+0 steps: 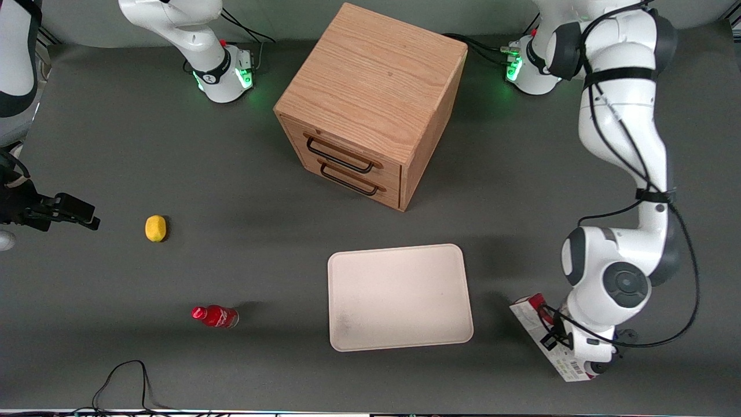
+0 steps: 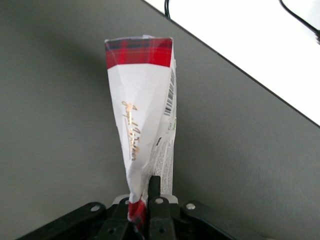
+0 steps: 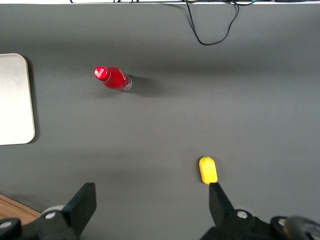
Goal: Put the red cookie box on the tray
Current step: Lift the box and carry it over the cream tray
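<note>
The cookie box (image 1: pixel 529 317) is held up off the bench (image 1: pixel 173 174) toward the working arm's end, near the bench edge closest to the front camera and apart from the tray (image 1: pixel 399 296), with bare bench between them. In the front view its long axis runs diagonally: the end with the red band points toward the tray and the cabinet (image 1: pixel 370 104), while the end with the barcode points toward the near bench edge. The middle of the box is hidden under the arm. The gripper (image 1: pixel 570 341) sits over the box, and in the left wrist view its jaws are closed down on one end of the box (image 2: pixel 145 140), pinching the thin carton between them; the carton looks squeezed flat at that end and widens toward its plaid red band at the free end. The tray lies flat near the middle of the bench, its long side along the near bench edge, nearer the front camera than the cabinet. The cabinet stands skewed, its two drawer fronts turned toward the parked arm's end. A red bottle (image 1: pixel 215 316) and a lemon (image 1: pixel 155 227) sit toward the parked arm's end, well apart from box and tray. A black cable (image 1: pixel 124 379) loops at the near bench edge.
</note>
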{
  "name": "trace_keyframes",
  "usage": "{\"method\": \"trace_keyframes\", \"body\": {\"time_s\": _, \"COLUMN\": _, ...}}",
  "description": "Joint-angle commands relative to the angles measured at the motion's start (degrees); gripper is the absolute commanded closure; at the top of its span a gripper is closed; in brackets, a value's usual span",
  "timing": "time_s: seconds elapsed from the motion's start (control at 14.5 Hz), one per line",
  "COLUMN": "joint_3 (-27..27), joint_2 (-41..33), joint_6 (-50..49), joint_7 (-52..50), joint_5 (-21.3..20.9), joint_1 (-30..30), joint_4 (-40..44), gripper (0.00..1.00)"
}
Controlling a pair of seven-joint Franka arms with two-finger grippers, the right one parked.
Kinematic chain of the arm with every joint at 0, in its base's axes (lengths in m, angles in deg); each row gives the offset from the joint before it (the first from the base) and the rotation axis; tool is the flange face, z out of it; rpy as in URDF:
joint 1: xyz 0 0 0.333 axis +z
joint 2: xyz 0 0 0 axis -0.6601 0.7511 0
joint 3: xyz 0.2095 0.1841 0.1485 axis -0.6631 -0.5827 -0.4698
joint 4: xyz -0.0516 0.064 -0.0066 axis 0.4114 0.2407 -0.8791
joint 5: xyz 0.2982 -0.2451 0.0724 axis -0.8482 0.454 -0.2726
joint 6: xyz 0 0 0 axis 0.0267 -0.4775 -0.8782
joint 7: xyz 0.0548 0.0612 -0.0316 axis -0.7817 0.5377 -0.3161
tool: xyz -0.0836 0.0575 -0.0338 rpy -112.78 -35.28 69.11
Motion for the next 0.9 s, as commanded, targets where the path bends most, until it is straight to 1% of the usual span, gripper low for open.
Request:
{"method": "trace_keyframes", "body": {"time_s": 0.0, "joint_3": -1.0, "joint_2": -5.9, "joint_6": -12.7, "joint_7": 5.2, "joint_5": 0.2, "joint_1": -0.9, "joint_4": 2.7, "gripper": 1.00}}
{"method": "trace_keyframes", "body": {"time_s": 0.14, "joint_3": -0.3, "joint_2": -8.6, "joint_6": -19.5, "joint_7": 10.0, "joint_5": 0.2, "joint_1": -1.7, "joint_4": 4.4, "gripper": 1.00}}
{"method": "trace_keyframes", "body": {"time_s": 0.28, "joint_3": 0.5, "joint_2": -10.6, "joint_6": -22.9, "joint_7": 11.7, "joint_5": 0.1, "joint_1": -3.1, "joint_4": 5.1, "gripper": 1.00}}
{"method": "trace_keyframes", "body": {"time_s": 0.41, "joint_3": 3.9, "joint_2": -11.4, "joint_6": -24.0, "joint_7": 11.7, "joint_5": -0.1, "joint_1": -4.1, "joint_4": 5.3, "gripper": 1.00}}
{"method": "trace_keyframes", "body": {"time_s": 0.48, "joint_3": 6.2, "joint_2": -11.4, "joint_6": -23.7, "joint_7": 11.8, "joint_5": -0.9, "joint_1": -4.6, "joint_4": 5.3, "gripper": 1.00}}
{"method": "trace_keyframes", "body": {"time_s": 0.55, "joint_3": 8.6, "joint_2": -11.3, "joint_6": -22.8, "joint_7": 11.8, "joint_5": -3.2, "joint_1": -5.2, "joint_4": 5.2, "gripper": 1.00}}
{"method": "trace_keyframes", "body": {"time_s": 0.62, "joint_3": 11.5, "joint_2": -11.0, "joint_6": -22.4, "joint_7": 11.7, "joint_5": -7.0, "joint_1": -5.8, "joint_4": 5.2, "gripper": 1.00}}
{"method": "trace_keyframes", "body": {"time_s": 0.69, "joint_3": 14.0, "joint_2": -10.9, "joint_6": -21.3, "joint_7": 11.4, "joint_5": -9.7, "joint_1": -5.9, "joint_4": 4.5, "gripper": 1.00}}
{"method": "trace_keyframes", "body": {"time_s": 0.83, "joint_3": 15.5, "joint_2": -9.9, "joint_6": -18.7, "joint_7": 11.6, "joint_5": -11.9, "joint_1": -6.5, "joint_4": 2.3, "gripper": 1.00}}
